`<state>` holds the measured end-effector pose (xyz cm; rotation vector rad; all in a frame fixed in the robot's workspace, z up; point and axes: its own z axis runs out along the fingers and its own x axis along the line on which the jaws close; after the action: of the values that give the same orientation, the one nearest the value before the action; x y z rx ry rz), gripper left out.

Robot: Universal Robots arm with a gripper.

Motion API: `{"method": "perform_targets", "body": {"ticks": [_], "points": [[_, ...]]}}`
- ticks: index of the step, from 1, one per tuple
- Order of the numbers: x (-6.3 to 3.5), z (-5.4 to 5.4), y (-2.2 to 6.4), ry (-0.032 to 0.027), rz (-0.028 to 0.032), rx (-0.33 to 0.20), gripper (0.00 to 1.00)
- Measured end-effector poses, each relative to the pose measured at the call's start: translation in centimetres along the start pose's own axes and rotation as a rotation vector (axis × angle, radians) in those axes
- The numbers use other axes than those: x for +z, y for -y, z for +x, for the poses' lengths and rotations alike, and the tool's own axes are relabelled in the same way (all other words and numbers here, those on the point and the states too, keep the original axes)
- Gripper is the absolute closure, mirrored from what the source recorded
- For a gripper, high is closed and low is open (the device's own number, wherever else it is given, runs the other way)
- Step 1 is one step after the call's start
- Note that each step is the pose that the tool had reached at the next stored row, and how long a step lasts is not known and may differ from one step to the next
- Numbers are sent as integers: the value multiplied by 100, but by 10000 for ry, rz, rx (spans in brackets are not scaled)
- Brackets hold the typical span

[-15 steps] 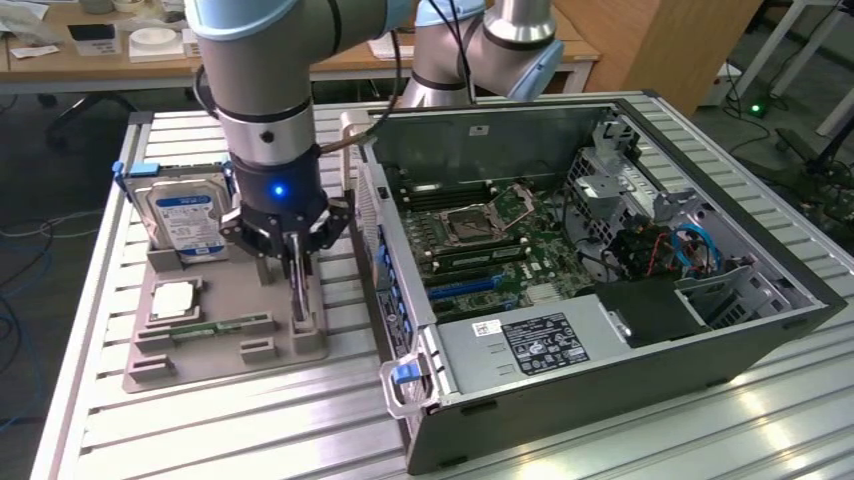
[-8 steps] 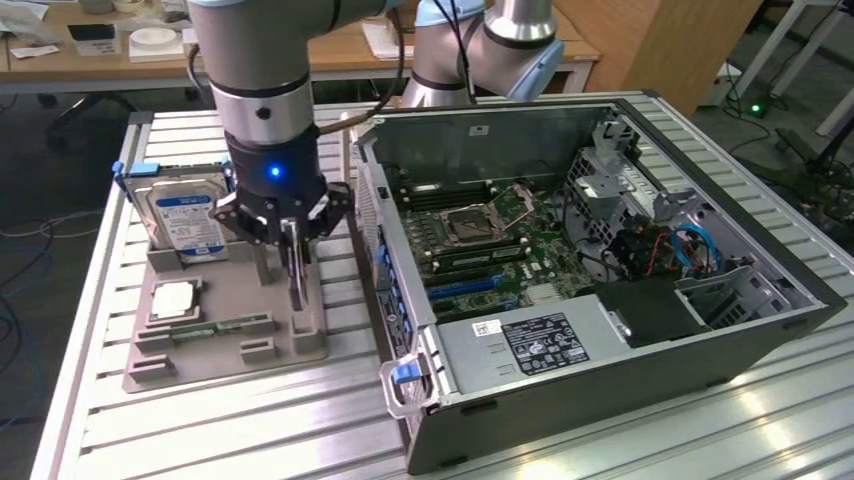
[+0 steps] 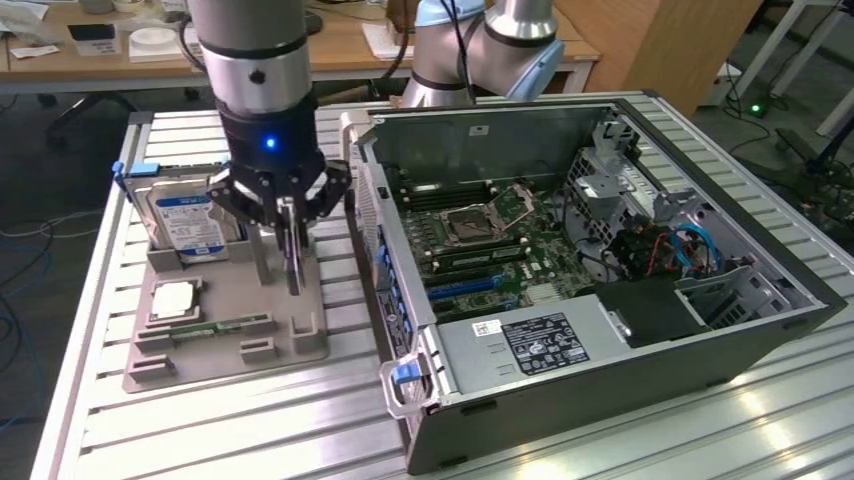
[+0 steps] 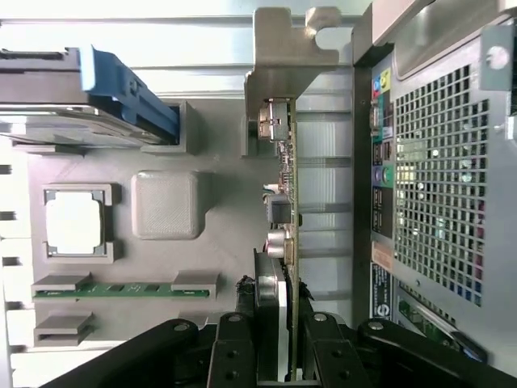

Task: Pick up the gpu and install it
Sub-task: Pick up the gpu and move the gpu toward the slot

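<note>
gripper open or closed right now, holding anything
Gripper: closed on the gpu, with the card held on edge between its fingers.

Arm (image 3: 260, 70) vertical, tool (image 3: 286, 222) clamped downward.

A: Exterior cam, where's it sitting?
B: Off the arm, up high, tilted down at the bench (image 3: 200, 420) from mid range. It takes in the whole open computer case (image 3: 641, 385) on the exterior view's right and the grey tray (image 3: 234, 290) on its left.
A: Wrist cam?
B: On the wrist, looking along the tool (image 4: 279, 319) straight down at the tray, very close. The black fingers (image 4: 234, 347) sit nearest the lens, and the card (image 4: 284, 202) between them runs away from it edge-on.
A: Overlap?
B: The tray with its chip (image 4: 74, 222) and memory stick (image 4: 125, 288), the hard drive's blue handle (image 4: 133, 93), and the case's rear panel (image 4: 436, 162).
</note>
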<state>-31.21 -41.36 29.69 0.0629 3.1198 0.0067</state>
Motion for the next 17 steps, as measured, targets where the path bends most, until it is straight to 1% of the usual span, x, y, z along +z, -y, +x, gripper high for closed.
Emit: {"method": "perform_targets", "body": {"ticks": [17], "points": [[-771, -16, -4, 0, -2, 0, 72]]}}
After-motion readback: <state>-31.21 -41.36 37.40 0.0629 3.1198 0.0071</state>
